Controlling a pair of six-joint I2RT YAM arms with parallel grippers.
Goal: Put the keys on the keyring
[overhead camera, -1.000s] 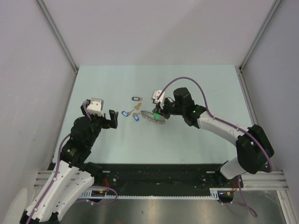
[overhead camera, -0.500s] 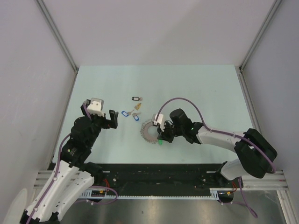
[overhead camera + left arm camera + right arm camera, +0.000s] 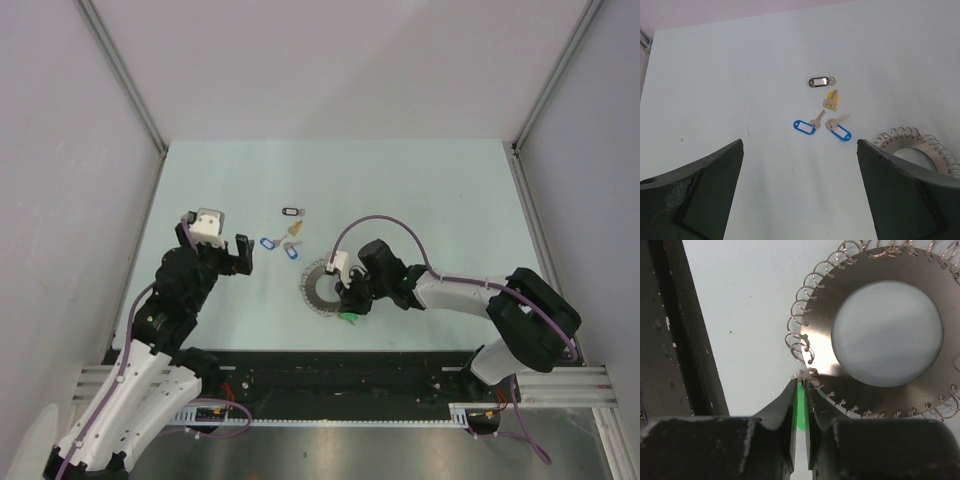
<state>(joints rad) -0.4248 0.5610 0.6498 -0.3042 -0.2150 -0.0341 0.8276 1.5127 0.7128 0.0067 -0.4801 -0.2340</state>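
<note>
The keyring (image 3: 316,287) lies flat on the table, a silver disc with a wide round hole and wire loops round its rim (image 3: 920,385). My right gripper (image 3: 347,301) sits at the ring's near edge, with its jaws (image 3: 801,382) nearly closed on the green tag of a key (image 3: 800,407). The key's metal end touches the rim loops. Left of the ring lie a black-tagged key (image 3: 821,81), a yellow one (image 3: 832,99) and two blue ones (image 3: 805,126) (image 3: 839,131). My left gripper (image 3: 800,145) hangs open, empty, short of these keys (image 3: 291,252).
The table's near edge, with a black rail (image 3: 340,375), runs close to the right gripper. Grey walls (image 3: 80,200) enclose the table on the left, back and right. The left arm (image 3: 185,285) stands at the left side.
My right gripper has come toward the near edge with the green key, and the keyring moved with it and now lies flat. The left arm has barely moved.
</note>
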